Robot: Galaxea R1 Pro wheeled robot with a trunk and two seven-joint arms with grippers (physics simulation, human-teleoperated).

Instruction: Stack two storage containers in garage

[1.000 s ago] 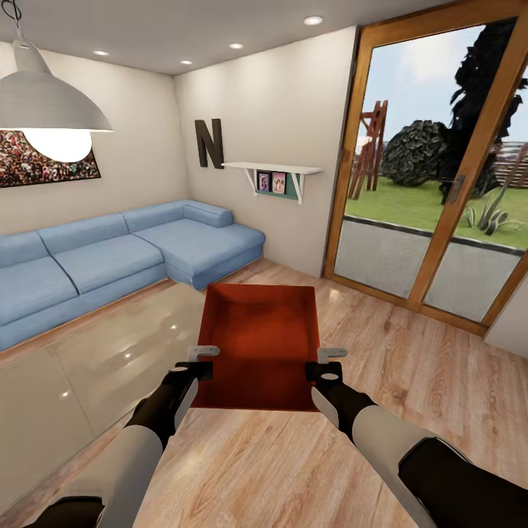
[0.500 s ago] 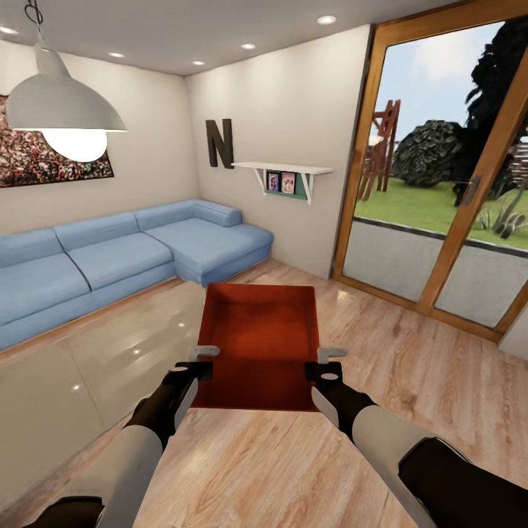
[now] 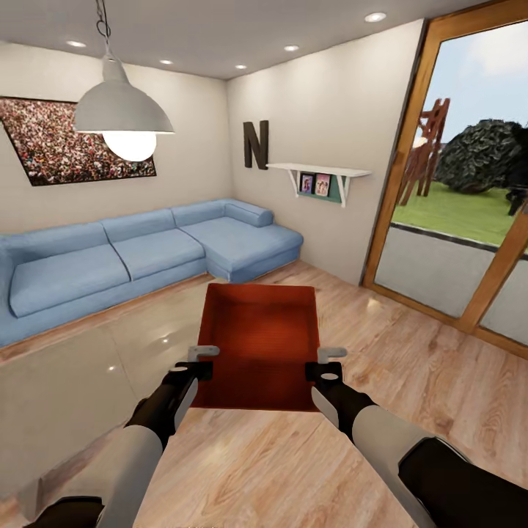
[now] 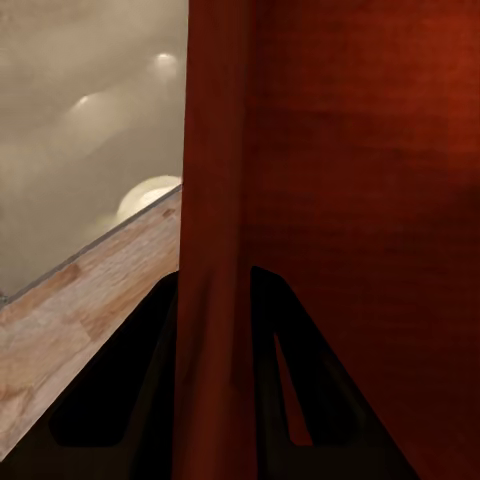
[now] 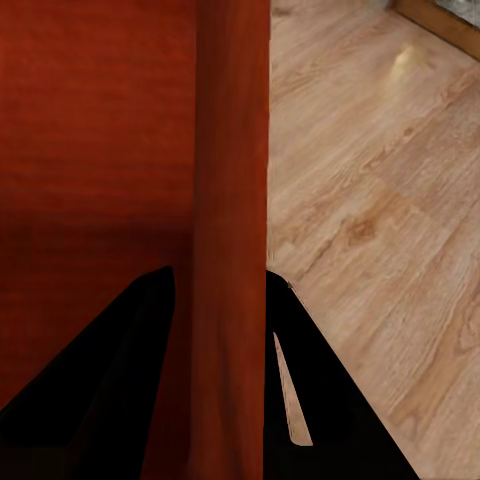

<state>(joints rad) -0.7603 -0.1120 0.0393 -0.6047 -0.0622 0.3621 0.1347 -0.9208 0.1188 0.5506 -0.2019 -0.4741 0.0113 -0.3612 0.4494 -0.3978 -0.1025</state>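
The orange-red bin (image 3: 260,345) is held level in front of the robot, above the wood plank floor (image 3: 411,381), open side up. Its long axis points away from the robot, toward the blue sofa (image 3: 147,253). Both arms reach forward, almost parallel. The left gripper (image 3: 199,361) pinches the left wall and the right gripper (image 3: 326,362) pinches the right wall, one finger inside and one outside. The walls are thin and plain.
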